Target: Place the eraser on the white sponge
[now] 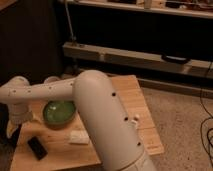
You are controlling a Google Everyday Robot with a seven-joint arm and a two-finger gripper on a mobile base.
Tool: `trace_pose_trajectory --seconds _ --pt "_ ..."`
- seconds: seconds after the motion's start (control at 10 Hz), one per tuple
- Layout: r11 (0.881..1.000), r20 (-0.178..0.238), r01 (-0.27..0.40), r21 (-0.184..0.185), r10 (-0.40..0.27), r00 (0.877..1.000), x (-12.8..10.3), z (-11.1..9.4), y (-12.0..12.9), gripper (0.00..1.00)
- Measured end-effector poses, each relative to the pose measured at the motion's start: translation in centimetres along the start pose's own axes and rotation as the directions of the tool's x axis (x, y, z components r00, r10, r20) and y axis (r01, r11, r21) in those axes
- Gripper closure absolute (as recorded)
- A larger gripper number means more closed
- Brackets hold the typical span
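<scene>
The eraser [36,147] is a small flat black block lying on the wooden table [127,90] near its front left corner. The white sponge [78,137] is a small off-white pad lying on the table to the right of the eraser, just in front of the green bowl [59,111]. My gripper [13,131] hangs at the table's left edge, up and to the left of the eraser and apart from it. The big white arm [100,115] reaches across the table from the lower middle to the left.
The green bowl stands left of centre on the table. A bit of a white bottle [135,120] shows past the arm on the right. A dark shelf unit [150,55] runs behind the table. Speckled floor [180,120] with cables lies to the right.
</scene>
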Motion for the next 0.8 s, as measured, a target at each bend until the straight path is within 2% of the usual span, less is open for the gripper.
trace_pose_trajectory --seconds 0.1,0.2,0.3,0.5,0.6,0.7,0.8 --pt "0.995 0.014 0.092 -0.033 -0.091 0.996 -0.5 0.7 -2.2 0.17" --pt "0.983 0.027 0.167 -0.069 -0.166 0.986 -1.6 1.5 -4.4 0.17" --pt "0.976 0.033 0.194 -0.102 -0.191 0.981 -2.6 2.0 -5.3 0.17" --pt "0.967 0.047 0.201 -0.158 -0.196 0.98 -5.5 3.0 -5.3 0.17" --pt "0.966 0.047 0.18 -0.185 -0.174 0.984 -6.9 3.3 -4.6 0.17" --pt "0.967 0.043 0.162 -0.198 -0.157 0.987 -7.4 3.4 -4.0 0.17" --pt "0.968 0.031 0.13 -0.217 -0.126 0.992 -7.9 3.4 -2.3 0.17"
